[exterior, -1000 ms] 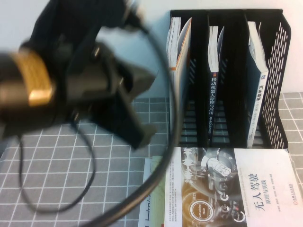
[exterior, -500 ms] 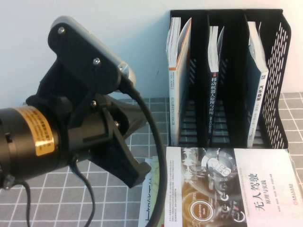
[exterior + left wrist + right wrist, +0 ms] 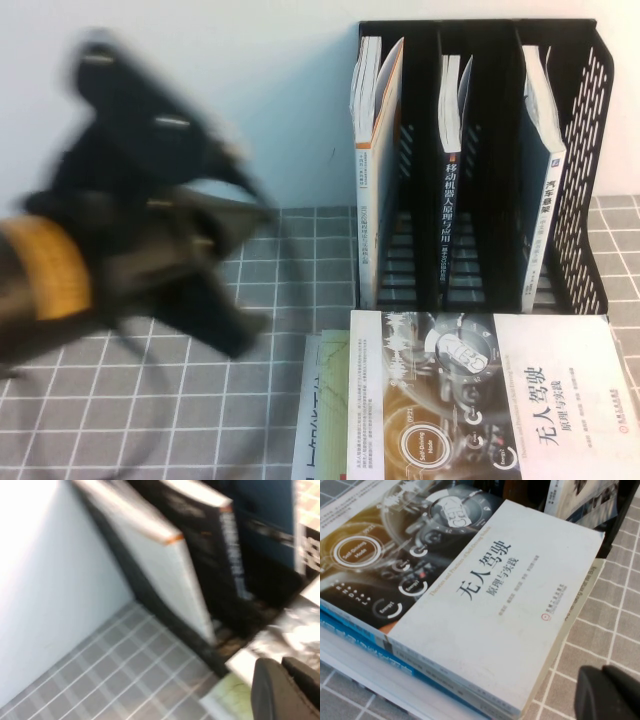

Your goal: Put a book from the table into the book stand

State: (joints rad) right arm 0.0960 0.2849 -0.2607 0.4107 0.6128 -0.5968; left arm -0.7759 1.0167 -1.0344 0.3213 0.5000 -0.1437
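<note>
A black book stand [image 3: 590, 120] with three slots stands at the back right, with a book upright in each slot. A pile of books lies flat in front of it. The top book [image 3: 540, 390] has a white and black cover; it also shows in the right wrist view [image 3: 485, 595] and the left wrist view [image 3: 287, 630]. My left gripper [image 3: 238, 335] is blurred, left of the pile and above the mat, shut and empty [image 3: 280, 662]. My right gripper [image 3: 602, 672] is shut and empty over the mat beside the pile's corner; it is out of the high view.
A grey mat with a white grid [image 3: 150, 400] covers the table. A greenish book [image 3: 330, 400] sticks out from under the pile on its left. A pale wall stands behind. The left arm's black cable [image 3: 120, 440] hangs over the mat at the front left.
My left arm has swung left and slightly back, away from the book pile, and is blurred with motion. The books and the stand have not moved.
</note>
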